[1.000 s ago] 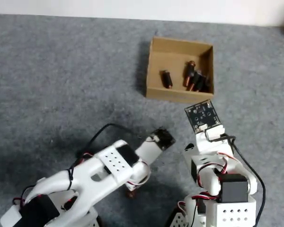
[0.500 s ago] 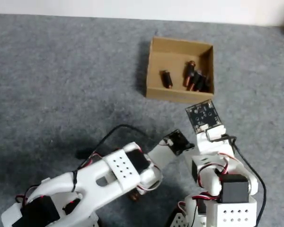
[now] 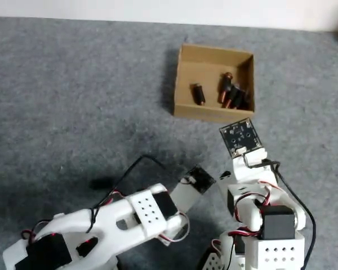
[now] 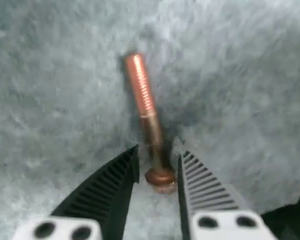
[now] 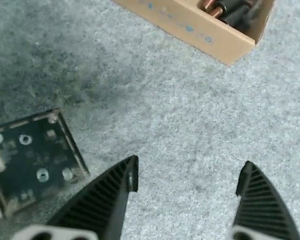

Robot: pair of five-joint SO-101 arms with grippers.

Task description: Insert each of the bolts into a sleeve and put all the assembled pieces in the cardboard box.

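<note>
Grey carpet (image 3: pixel 73 84), white wall (image 3: pixel 158 8)

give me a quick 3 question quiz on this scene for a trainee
1. True or false: the left gripper is open, its fingers either side of the head of the copper-coloured threaded metal bolt on the grey carpet.
2. Fill in: the right gripper is ___.
3. Where are the black sleeves holding copper bolts? A: inside the brown cardboard box; B: on the carpet; C: in the right gripper.
Key: 1 true; 2 open; 3 A.
</note>
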